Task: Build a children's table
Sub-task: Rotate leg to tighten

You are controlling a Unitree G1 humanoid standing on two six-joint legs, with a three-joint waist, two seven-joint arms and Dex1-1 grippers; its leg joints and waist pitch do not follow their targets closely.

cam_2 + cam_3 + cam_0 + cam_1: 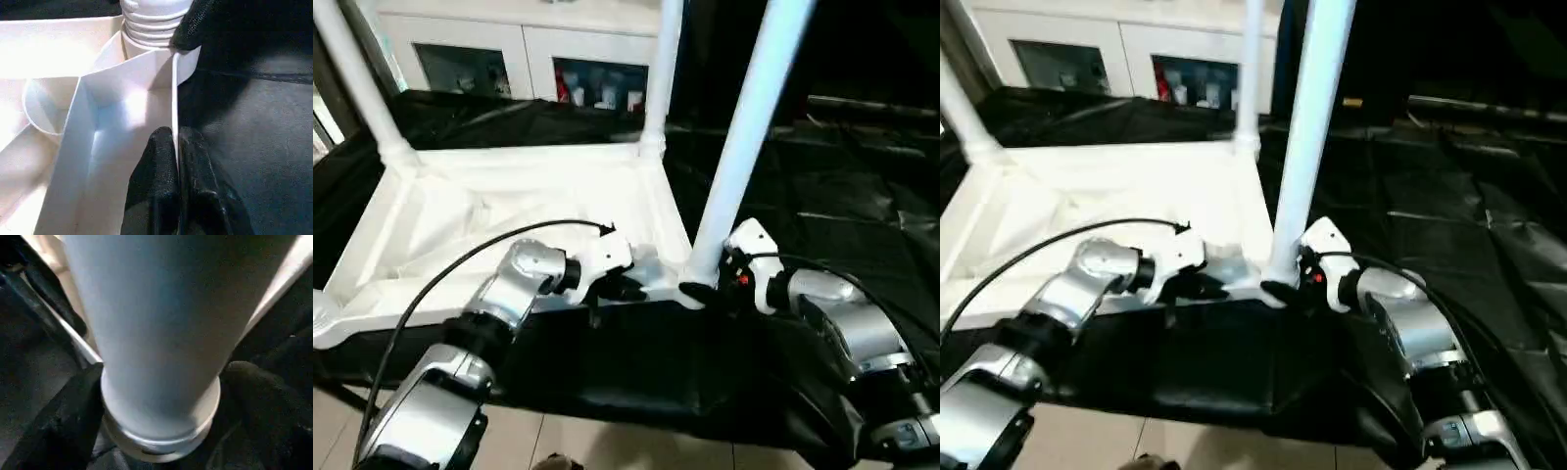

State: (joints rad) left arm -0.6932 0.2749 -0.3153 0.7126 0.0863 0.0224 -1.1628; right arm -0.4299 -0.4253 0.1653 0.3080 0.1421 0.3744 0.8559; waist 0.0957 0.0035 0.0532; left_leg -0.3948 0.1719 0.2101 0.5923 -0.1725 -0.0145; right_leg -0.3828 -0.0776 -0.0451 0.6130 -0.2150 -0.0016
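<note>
The white tabletop [509, 211] lies upside down on black sheeting, ribbed side up. Three white legs stand in its corner sockets: far left [357, 78], far right [664, 69] and near right [744, 127]. My left gripper [626, 286] is shut on the thin near rim wall [174, 88], one finger on each side, close to the near right corner. My right gripper [700, 292] is open, and its black fingers [63, 421] straddle the base of the near right leg [156, 333] just above its collar. One of those fingers [195, 24] rests beside the leg's ribbed base [151, 24].
A white cabinet [529, 49] with glass doors stands behind the table. Black sheeting [822, 196] covers the work surface and spreads out to the right. A black cable [440, 279] loops over my left forearm. Pale floor tiles [607, 441] show below the near edge.
</note>
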